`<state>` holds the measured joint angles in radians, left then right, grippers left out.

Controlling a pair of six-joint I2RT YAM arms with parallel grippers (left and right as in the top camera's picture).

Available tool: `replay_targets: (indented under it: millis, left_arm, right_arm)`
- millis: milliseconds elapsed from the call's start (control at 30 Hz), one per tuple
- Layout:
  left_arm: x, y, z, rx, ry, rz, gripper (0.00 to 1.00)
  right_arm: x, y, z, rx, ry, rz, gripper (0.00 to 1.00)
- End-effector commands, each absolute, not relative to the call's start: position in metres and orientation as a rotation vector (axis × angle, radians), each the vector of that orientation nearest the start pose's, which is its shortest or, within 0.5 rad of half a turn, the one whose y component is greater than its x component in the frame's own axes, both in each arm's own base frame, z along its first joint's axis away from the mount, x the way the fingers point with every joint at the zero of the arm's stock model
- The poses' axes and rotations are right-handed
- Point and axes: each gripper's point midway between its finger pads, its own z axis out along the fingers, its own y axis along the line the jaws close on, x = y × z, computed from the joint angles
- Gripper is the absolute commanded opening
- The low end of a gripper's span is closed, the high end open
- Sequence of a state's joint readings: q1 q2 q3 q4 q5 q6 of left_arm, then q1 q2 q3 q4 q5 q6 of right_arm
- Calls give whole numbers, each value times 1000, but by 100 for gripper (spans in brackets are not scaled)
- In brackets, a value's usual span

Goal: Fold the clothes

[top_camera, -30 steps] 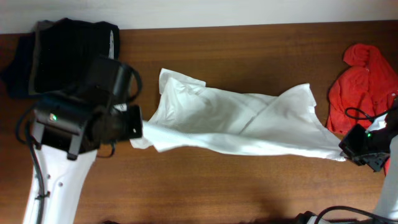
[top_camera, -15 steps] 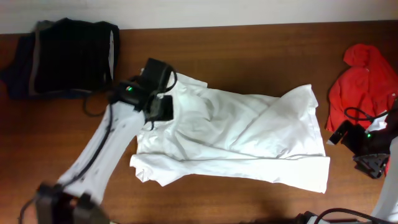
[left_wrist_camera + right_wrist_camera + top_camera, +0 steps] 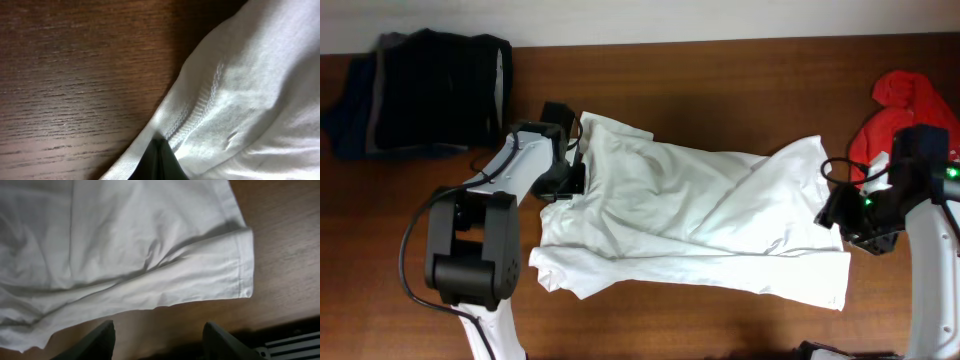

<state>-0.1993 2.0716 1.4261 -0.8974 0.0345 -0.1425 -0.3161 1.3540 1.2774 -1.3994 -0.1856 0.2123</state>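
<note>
Lying spread across the middle of the dark brown wooden bench (image 3: 720,70), the large plain white short-sleeved shirt of thin, wrinkly fabric (image 3: 690,215) is mostly flat, with long creases running along its length. Its lower edge reaches toward the near side of the bench, and one sleeve sticks up at the right end.

The left gripper (image 3: 568,182) sits at the shirt's left edge, its arm bent back on itself beside the cloth. In the left wrist view its dark fingers (image 3: 160,162) are pressed together to a point right on the stitched hem of the shirt (image 3: 250,100), pinching the fabric edge just where it meets the bare wood (image 3: 75,75).

The right gripper (image 3: 845,218) is at the opposite end, just beside the shirt's right edge. From the right wrist camera its two fingers stand spread apart (image 3: 160,327), with nothing between them except wood and shadow. The hemmed sleeve end and wrinkled body of the shirt (image 3: 125,245) lie just beyond the fingertips, apart from them, on the bench (image 3: 270,255).

A crumpled red garment (image 3: 895,130) lies at the far right edge of the bench, close behind the right arm. A stack of black, grey and navy folded clothes (image 3: 430,90) rests in the far left corner, apart from the shirt.
</note>
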Motion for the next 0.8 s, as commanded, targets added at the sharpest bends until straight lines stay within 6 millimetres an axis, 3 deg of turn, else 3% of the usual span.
replay_targets:
  millis: [0, 33, 100, 200, 300, 333, 367, 433, 467, 533, 567, 600, 667, 733, 767]
  left_arm:
    - [372, -84, -28, 121, 3173, -93, 1]
    - [377, -57, -28, -24, 3154, 93, 1]
    - [378, -19, -25, -165, 3128, 292, 1]
    - [361, 55, -12, -486, 3104, 592, 1]
    - [351, 107, 4, -687, 3091, 668, 1]
    - [350, 129, 19, -820, 3059, 675, 1]
    - [354, 136, 37, -921, 3023, 653, 1]
    - [368, 129, 65, -925, 2998, 550, 1]
    - [387, 109, 96, -806, 2974, 425, 1]
    - [411, 51, 126, -506, 2955, 119, 1]
    - [415, -9, 135, -239, 2974, -145, 1]
    - [406, -45, 129, -124, 3022, -240, 1]
    - [389, -82, 107, 6, 3082, -260, 1]
    - [375, -107, 74, 104, 3104, -273, 2]
    - [372, -109, 63, 101, 3107, -273, 2]
  right_arm:
    - [238, -31, 178, 710, 2913, 284, 64]
    - [238, -30, 177, 705, 2920, 285, 63]
    - [238, -29, 175, 709, 2930, 287, 64]
    - [239, -29, 175, 705, 2924, 291, 68]
    - [242, -30, 175, 702, 2916, 291, 69]
    - [244, -30, 172, 704, 2921, 291, 71]
    - [245, -30, 169, 708, 2935, 293, 72]
    - [249, -27, 162, 689, 2961, 297, 72]
    - [253, -21, 157, 658, 2985, 300, 73]
    - [259, -12, 147, 610, 3026, 305, 77]
    - [263, -5, 139, 571, 3061, 307, 79]
    - [263, 0, 132, 549, 3094, 307, 80]
    - [264, 6, 122, 530, 3142, 306, 83]
    - [264, 6, 115, 534, 3170, 306, 88]
    - [264, 6, 114, 536, 3175, 305, 89]
